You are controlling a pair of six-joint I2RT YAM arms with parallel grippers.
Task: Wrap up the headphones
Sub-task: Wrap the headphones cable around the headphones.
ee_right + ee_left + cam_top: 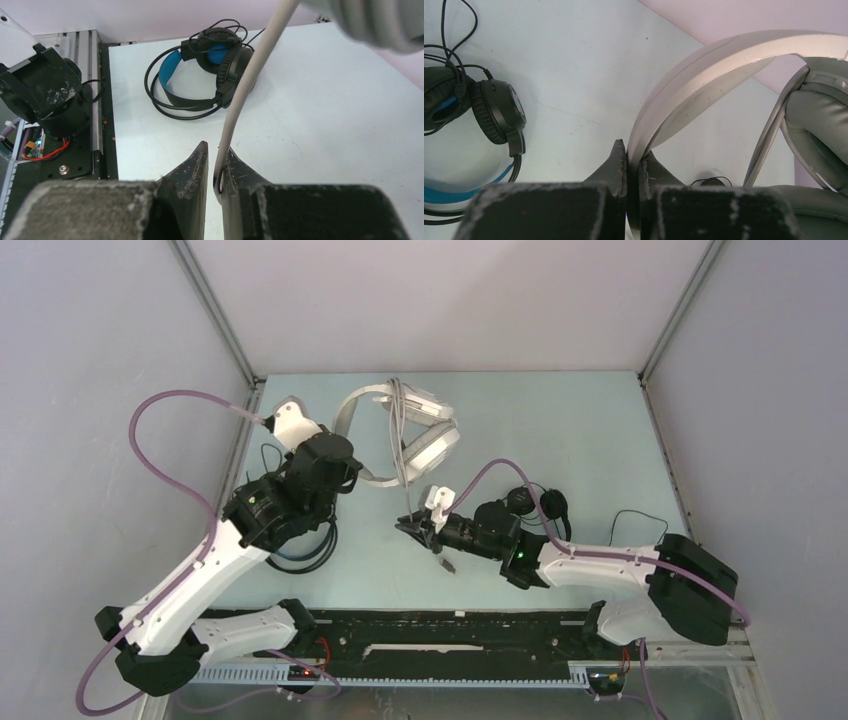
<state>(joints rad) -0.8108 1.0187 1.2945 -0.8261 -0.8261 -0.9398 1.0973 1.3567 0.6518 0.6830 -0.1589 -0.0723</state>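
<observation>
Holding the white-grey headphones (425, 440) by the headband (704, 75), the left gripper (633, 162) is clamped tight on the band's edge, no gap either side. This set is held up well above the far middle of the table (600, 420), ear cups close together, w/ strands of its grey cable (245, 85) crossing the band. From the set the cable runs toward the near side into the right gripper (214, 165). Its jaws stand narrowly apart, cable between them & touching one finger; whether it is truly pinched I cannot tell.

Risks, as a judgement:
- A loose hold could let the cable slide out, so any turns go slack.
- Too hard a pull could twist the thin band out of the left gripper.
- The black-and-blue headphones (210, 70), near-left of the white set, have loose cords spread beside them, which a low arm could snag.
- The slim black headphones (535, 505), near-right of the white set, sit just beside the right arm.

Surface: pale blue-green, matte, a few scuffs. Room: plain grey-lilac wall panels (450, 300) behind & to both sides of the white set, w/ metal posts (215, 310) at the corners.
</observation>
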